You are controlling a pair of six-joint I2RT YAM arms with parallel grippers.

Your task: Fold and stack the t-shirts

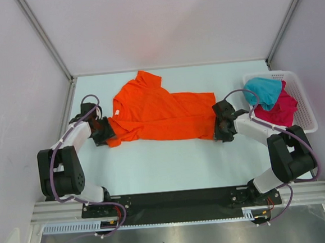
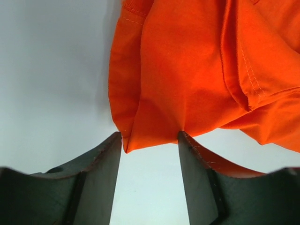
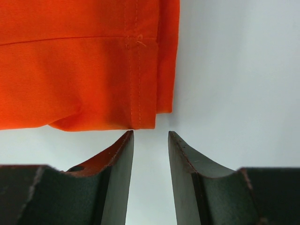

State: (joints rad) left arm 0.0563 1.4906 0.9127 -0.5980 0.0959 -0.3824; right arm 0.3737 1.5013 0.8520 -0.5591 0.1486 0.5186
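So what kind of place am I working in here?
Probably an enclosed lab test cell, not a home: plain white panel walls, a white table with an aluminium rail at its near edge, plus an orange t-shirt and basket.

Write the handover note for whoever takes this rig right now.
Left gripper: open, at a corner of the orange shirt, not gripping it.
Right gripper: open, just short of the shirt's other end.
Things: the orange shirt lies across the table and looks partly folded. The teal shirt lies bunched on the pink shirt in the basket.
Done: nothing stacked.
Left: finish the orange one, fold the other two, stack all three.
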